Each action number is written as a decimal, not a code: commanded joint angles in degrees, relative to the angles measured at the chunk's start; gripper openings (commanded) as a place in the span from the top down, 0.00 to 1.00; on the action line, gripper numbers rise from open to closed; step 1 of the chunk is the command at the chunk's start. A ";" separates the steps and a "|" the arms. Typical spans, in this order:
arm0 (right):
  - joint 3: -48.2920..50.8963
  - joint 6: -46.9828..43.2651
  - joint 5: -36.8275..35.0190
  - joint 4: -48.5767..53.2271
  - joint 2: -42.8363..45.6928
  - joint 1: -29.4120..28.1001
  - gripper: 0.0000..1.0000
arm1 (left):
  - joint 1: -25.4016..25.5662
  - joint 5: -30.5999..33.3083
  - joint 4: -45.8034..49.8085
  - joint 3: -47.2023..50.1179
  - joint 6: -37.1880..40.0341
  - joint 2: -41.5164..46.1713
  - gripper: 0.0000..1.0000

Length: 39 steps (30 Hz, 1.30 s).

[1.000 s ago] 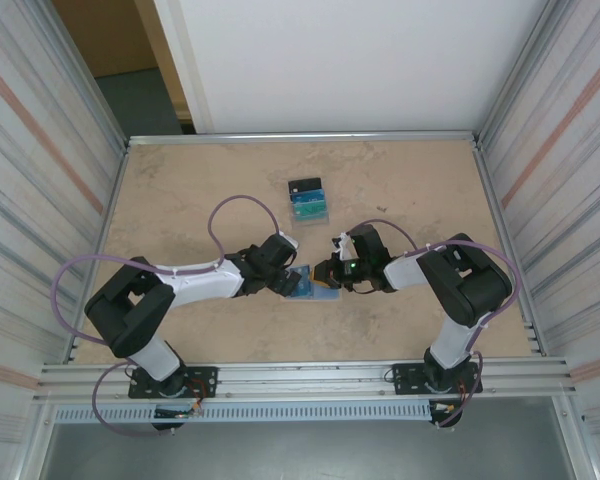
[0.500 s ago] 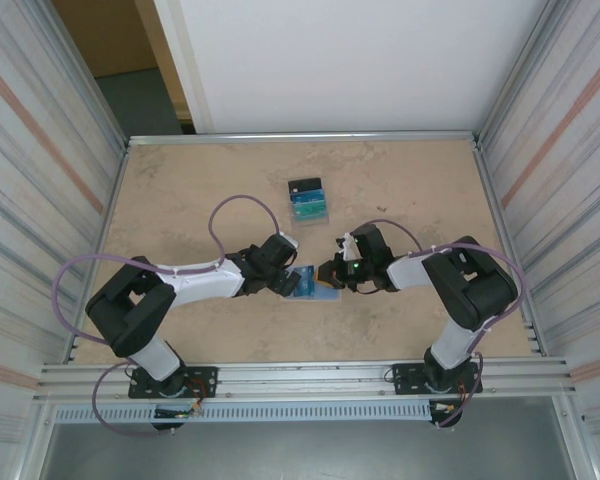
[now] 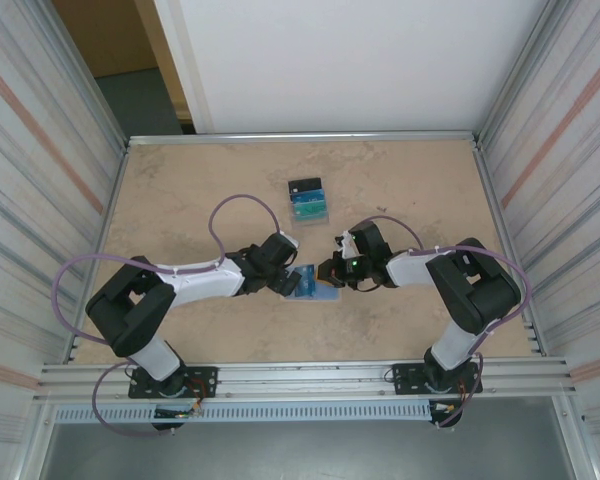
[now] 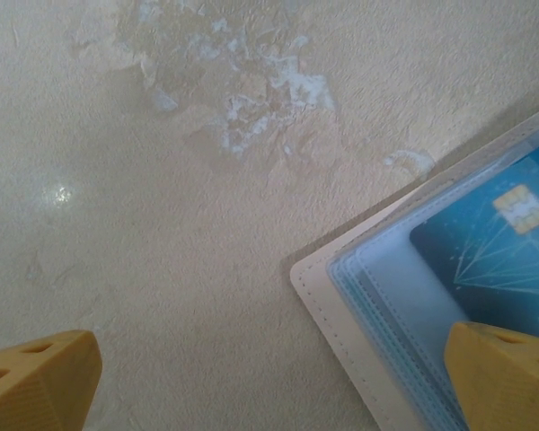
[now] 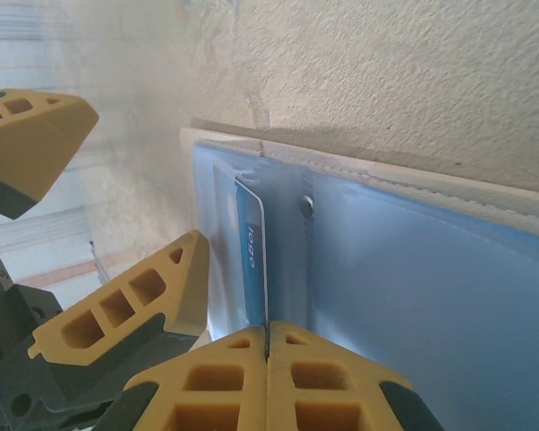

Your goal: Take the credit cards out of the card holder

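Only the right arm (image 3: 475, 285) has been swung slightly outward at the elbow. The right fingers (image 5: 283, 373) are pressed together on the blue plastic credit card (image 5: 254, 260), which is sleeved in the open pale-blue folding card holder (image 5: 413, 269) just ahead of them. The left fingers (image 3: 290, 281) are spread over its corner. A slow, straight pull along the sleeve is advised, with the holder pinned to the counter (image 5: 386, 81).

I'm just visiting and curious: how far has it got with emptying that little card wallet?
Partway. A small pile of cards lies apart from the open card holder, so those look done. In hand: the right gripper is shut on a blue card sitting in its sleeve; the left gripper is open over the holder. Left: pulling that card free.
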<state>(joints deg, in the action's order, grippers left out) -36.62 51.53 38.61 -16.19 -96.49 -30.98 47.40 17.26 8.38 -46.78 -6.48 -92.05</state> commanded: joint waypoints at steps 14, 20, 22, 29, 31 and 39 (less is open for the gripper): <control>-0.91 -2.08 -1.26 3.04 0.99 -0.30 0.98 | 0.84 -2.43 0.12 -2.61 0.63 -1.28 0.01; -0.58 -3.61 -2.74 6.62 3.31 0.31 0.99 | 0.85 -0.90 1.50 -2.13 1.83 -2.23 0.01; -0.58 -3.89 -3.26 7.41 3.94 0.43 0.99 | 0.83 -0.87 1.55 -2.03 2.00 -2.64 0.01; -0.47 -3.56 -4.64 7.92 4.98 0.17 0.93 | 0.82 -0.75 1.88 -2.18 1.78 -3.91 0.01; -0.56 -3.45 -4.59 7.19 5.01 -0.30 0.88 | 0.94 -0.72 1.96 -2.17 1.75 -4.31 0.01; -0.78 -1.97 -3.25 1.60 3.65 -2.23 0.79 | 1.03 -0.21 3.02 -2.22 1.20 -5.73 0.01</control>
<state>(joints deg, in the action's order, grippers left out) -36.64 49.04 34.70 -12.01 -93.06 -32.62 48.05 15.51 8.08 -49.30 -5.82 -95.35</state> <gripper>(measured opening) 0.204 0.986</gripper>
